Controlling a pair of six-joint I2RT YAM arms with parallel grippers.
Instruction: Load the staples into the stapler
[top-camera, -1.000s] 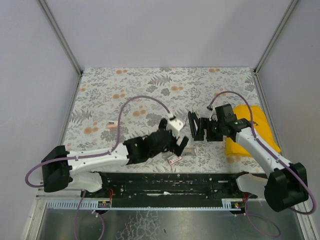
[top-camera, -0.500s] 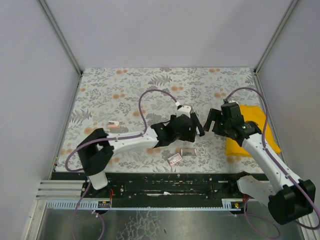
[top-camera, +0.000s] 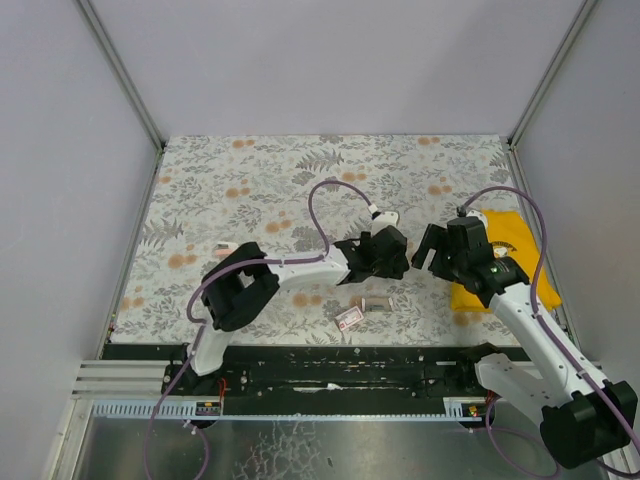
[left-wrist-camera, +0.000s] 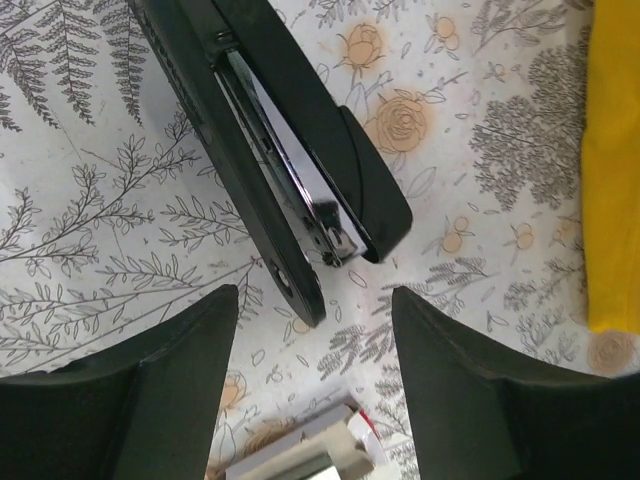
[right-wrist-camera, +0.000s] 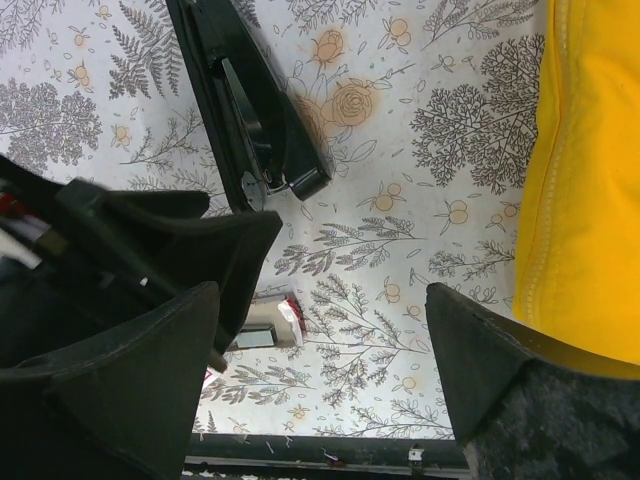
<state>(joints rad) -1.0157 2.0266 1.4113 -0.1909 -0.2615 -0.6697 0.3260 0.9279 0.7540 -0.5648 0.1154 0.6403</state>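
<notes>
The flower-patterned counter carries the black stapler, its two arms slightly parted, lying just beyond the tips of the left fingers, which are spread wide and empty. The right fingers are likewise spread, holding nothing, near the yellow cloth.

Yellow cloth lies on the right side of the table, close to the right wall; a stitched hem is visible. Floral covering spans the tabletop, printed with grey ferns and orange roses. Plain grey walls enclose three sides.
</notes>
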